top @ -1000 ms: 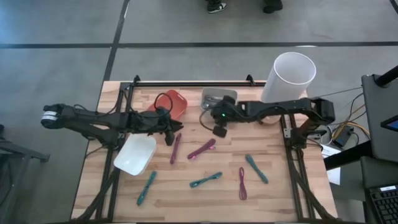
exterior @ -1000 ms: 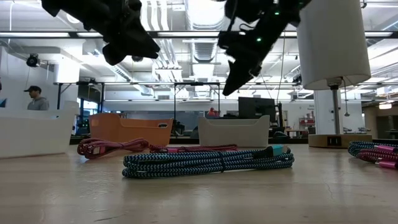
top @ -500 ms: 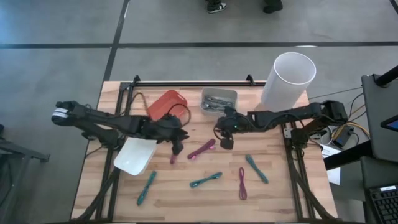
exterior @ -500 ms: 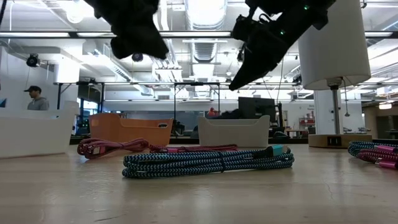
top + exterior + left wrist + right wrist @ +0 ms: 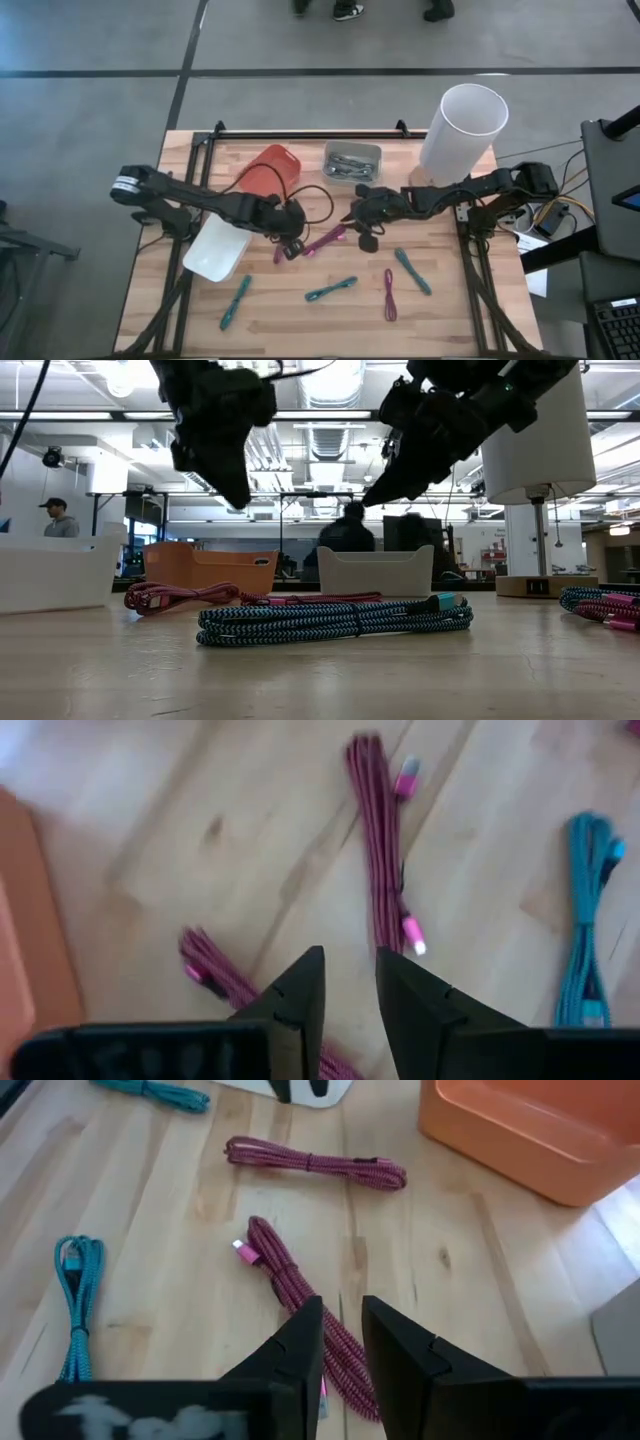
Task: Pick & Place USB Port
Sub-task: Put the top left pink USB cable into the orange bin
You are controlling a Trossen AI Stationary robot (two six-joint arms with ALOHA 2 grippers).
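Observation:
Several coiled USB cables lie flat on the wooden table. A pink cable (image 5: 325, 240) (image 5: 300, 1295) (image 5: 380, 850) lies mid-table between both grippers. A second pink cable (image 5: 279, 250) (image 5: 315, 1162) (image 5: 215, 975) lies just beside and partly under my left gripper (image 5: 291, 243) (image 5: 240, 500) (image 5: 350, 985). That gripper hangs above the table, fingers pointing down with a narrow slit between them. My right gripper (image 5: 366, 240) (image 5: 372, 498) (image 5: 342, 1335) hovers over the first cable's right end, slightly open and empty.
An orange bin (image 5: 268, 168), a grey bin with cables (image 5: 352, 160) and a white bin (image 5: 218, 248) stand on the table's far and left parts. A tall white cylinder (image 5: 468, 125) stands far right. Teal cables (image 5: 237, 300) (image 5: 332, 290) (image 5: 412, 270) and a pink one (image 5: 388, 295) lie nearer.
My left gripper has moved from beside the orange bin toward the right and near edge, and has come lower, ending over the pink cables. My right gripper has moved from the grey bin toward the near edge, ending over the middle pink cable. The cables have stayed put.

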